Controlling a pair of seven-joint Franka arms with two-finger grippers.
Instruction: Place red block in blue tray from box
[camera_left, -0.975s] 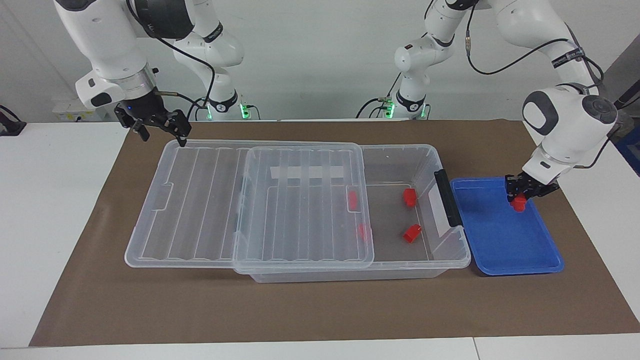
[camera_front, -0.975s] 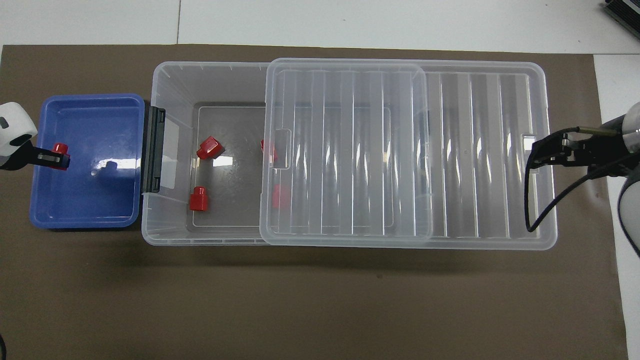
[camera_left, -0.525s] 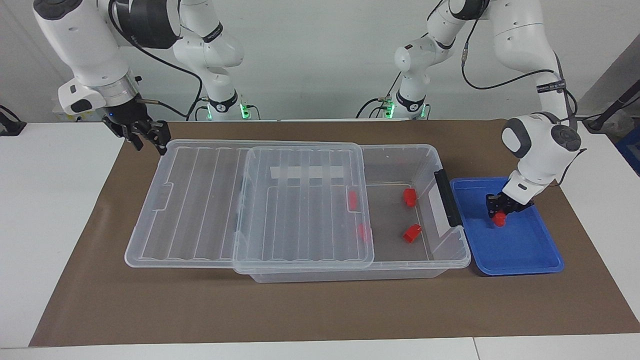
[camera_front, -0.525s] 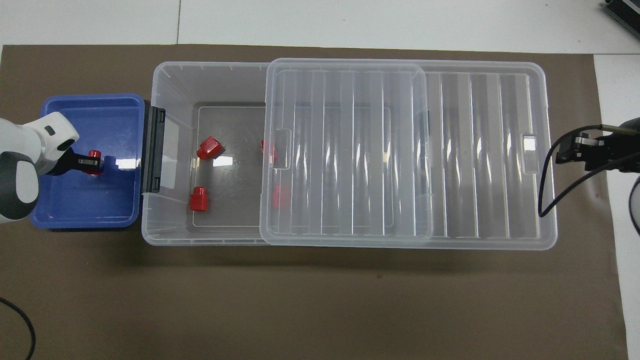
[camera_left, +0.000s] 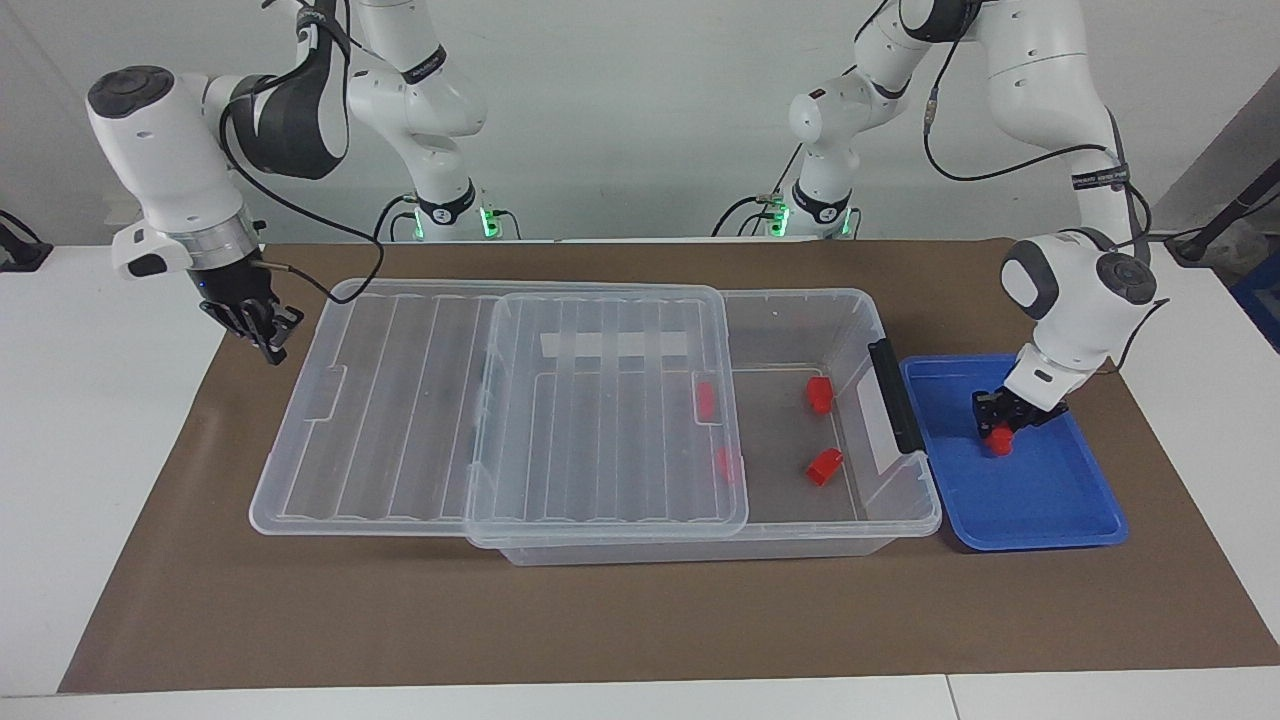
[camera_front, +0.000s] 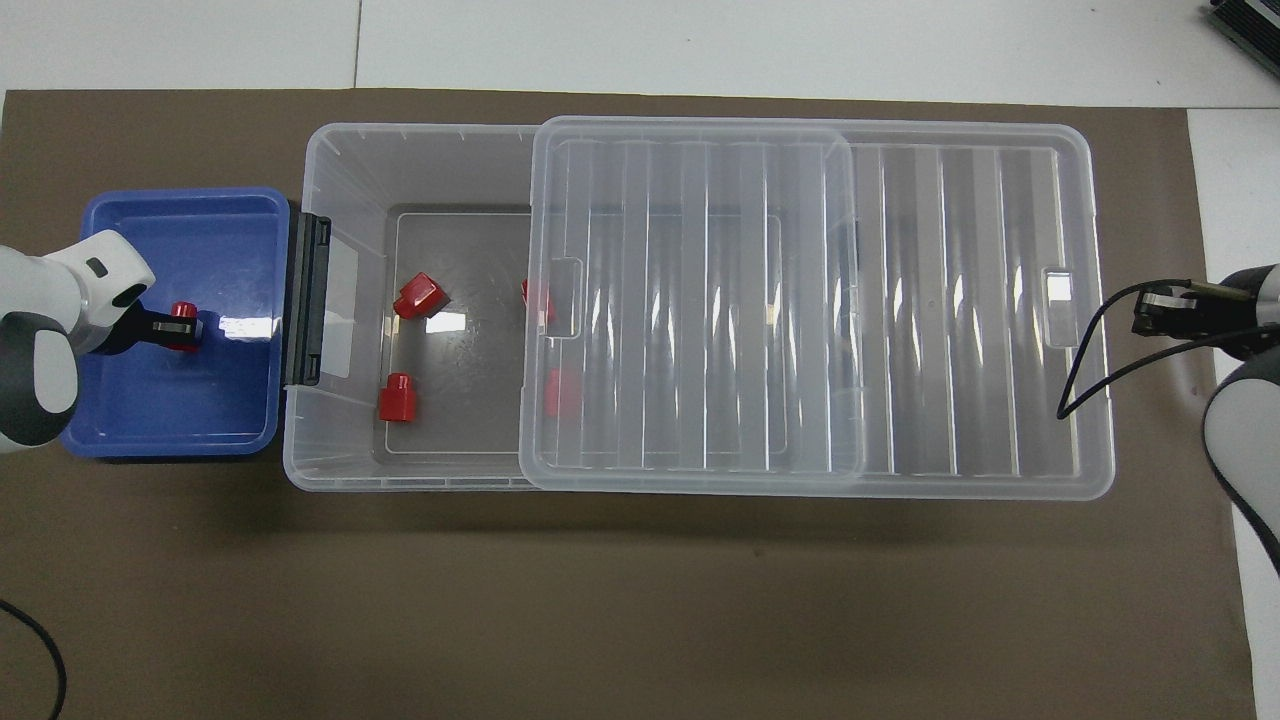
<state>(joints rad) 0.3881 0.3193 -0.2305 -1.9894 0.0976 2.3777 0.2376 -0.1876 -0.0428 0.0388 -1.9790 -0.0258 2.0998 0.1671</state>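
The clear box (camera_left: 850, 330) (camera_front: 345, 160) lies along the brown mat. Its ribbed lid (camera_left: 600, 400) (camera_front: 700, 300) is slid toward the right arm's end, so the end by the blue tray (camera_left: 1040, 500) (camera_front: 200, 420) is uncovered. My left gripper (camera_left: 1000, 425) (camera_front: 180, 325) is low inside the tray, shut on a red block (camera_left: 998, 441) (camera_front: 183, 312) at the tray floor. Two red blocks (camera_left: 820, 394) (camera_front: 420, 295) lie in the uncovered part, and two more show through the lid (camera_left: 706, 400). My right gripper (camera_left: 258, 328) (camera_front: 1150, 312) hangs off the lid's end, touching nothing.
The box's dark grey clip (camera_left: 895, 395) (camera_front: 305, 300) stands right beside the tray's rim. The lid overhangs the box toward the right arm's end. A brown mat (camera_left: 600, 620) covers the white table.
My left gripper carried the red block from the tray's outer rim toward its middle and lowered it. My right gripper drew away from the lid's corner and came down beside the lid's end.
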